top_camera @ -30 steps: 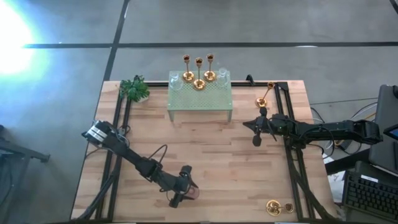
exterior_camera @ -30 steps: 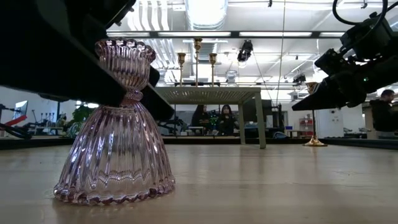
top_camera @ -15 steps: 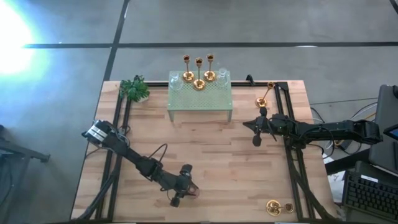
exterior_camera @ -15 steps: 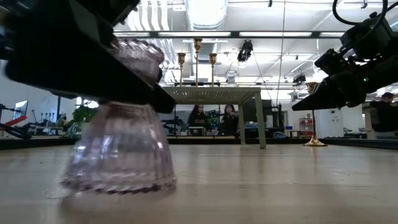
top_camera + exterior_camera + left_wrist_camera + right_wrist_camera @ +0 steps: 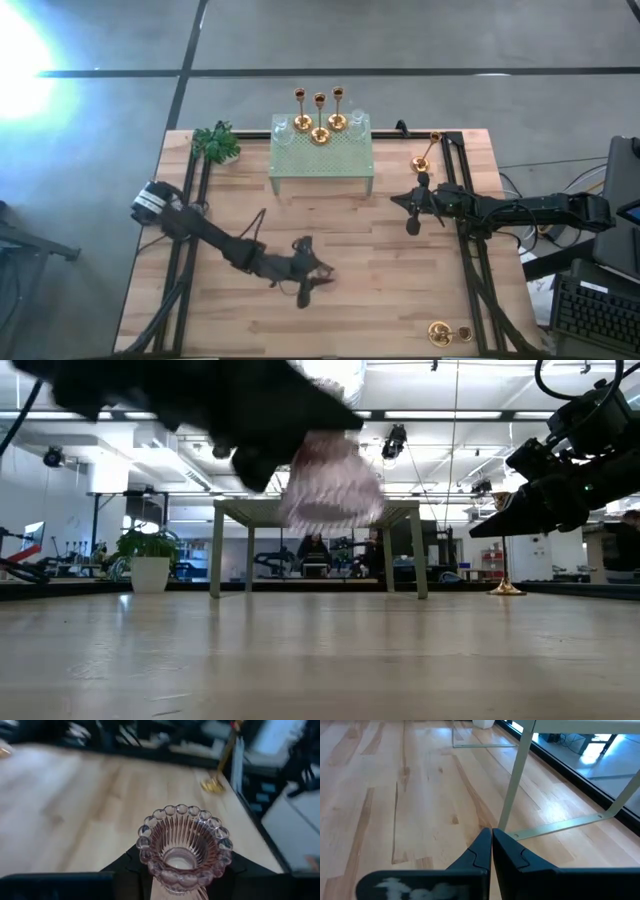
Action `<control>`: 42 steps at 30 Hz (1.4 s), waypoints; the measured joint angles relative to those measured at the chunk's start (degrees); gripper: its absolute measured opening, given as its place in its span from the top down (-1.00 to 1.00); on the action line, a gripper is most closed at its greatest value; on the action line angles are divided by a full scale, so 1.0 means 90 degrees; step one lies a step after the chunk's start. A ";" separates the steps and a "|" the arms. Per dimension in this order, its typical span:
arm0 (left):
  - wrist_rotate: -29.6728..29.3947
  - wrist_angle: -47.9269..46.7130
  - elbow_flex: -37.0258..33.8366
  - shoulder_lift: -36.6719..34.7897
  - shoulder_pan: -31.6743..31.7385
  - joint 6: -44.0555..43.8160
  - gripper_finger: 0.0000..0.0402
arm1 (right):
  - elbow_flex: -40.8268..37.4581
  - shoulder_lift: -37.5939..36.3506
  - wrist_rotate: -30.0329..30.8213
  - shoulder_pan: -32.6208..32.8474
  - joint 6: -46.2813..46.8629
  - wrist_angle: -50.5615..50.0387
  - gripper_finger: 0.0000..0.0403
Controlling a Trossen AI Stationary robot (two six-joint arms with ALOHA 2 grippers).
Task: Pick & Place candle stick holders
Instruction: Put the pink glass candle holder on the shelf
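My left gripper is shut on a pink ribbed glass candle holder and holds it above the middle of the table; it shows blurred in the low view. Three gold candle stick holders stand by their round bases on a small green-topped stand, between two clear glass ones. Another gold one stands at the table's right. One more stands at the near right corner. My right gripper is shut and empty right of the stand, above the table. My left gripper pinches the pink holder between its two fingers, at the narrow neck just under the beaded cup rim. The cup's open top faces the wrist camera. The holder is lifted clear of the table.
A small green plant stands at the far left corner. Dark rails run along the table's left and right sides. Bare wood lies between the arms and the near edge. People sit in the room beyond the table.
My left gripper has risen with the pink glass holder and carried it from near the front edge toward the far edge and a little to the right. The holder stood on the table by its wide base and now hangs clear of it.
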 joint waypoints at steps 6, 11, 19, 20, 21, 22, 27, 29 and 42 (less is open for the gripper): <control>-0.0534 -0.0941 0.0483 -0.0597 0.0554 0.0021 0.36 | 0.0000 -0.0002 0.0001 -0.0002 0.0001 -0.0008 0.96; -0.1552 -0.2578 0.1251 -0.0965 0.0970 0.0060 0.36 | 0.0000 -0.0002 0.0003 -0.0001 0.0001 -0.0001 0.96; -0.2200 -0.3798 0.2355 -0.1002 0.1674 0.0441 0.36 | 0.0000 -0.0002 0.0001 0.0000 0.0001 -0.0005 0.96; -0.2298 -0.3896 0.2419 -0.1001 0.1766 0.0447 0.36 | 0.0000 -0.0002 0.0001 -0.0001 0.0001 -0.0004 0.96; -0.2402 -0.3992 0.2457 -0.0999 0.1872 0.0452 0.36 | 0.0000 -0.0002 0.0001 -0.0002 0.0001 -0.0006 0.96; -0.2538 -0.4034 0.2478 -0.0998 0.1977 0.0458 0.36 | 0.0000 -0.0002 0.0001 0.0000 0.0001 -0.0006 0.96; -0.2867 -0.4081 0.2486 -0.0997 0.2556 0.0373 0.36 | 0.0000 -0.0004 0.0001 0.0000 0.0001 -0.0006 0.96; -0.2863 -0.4105 0.2486 -0.0997 0.2801 0.0313 0.36 | 0.0000 -0.0004 0.0001 -0.0001 0.0001 -0.0006 0.96; -0.2692 -0.4226 0.2474 -0.0862 0.3716 -0.0190 0.36 | 0.0000 -0.0004 0.0001 -0.0002 0.0001 -0.0006 0.96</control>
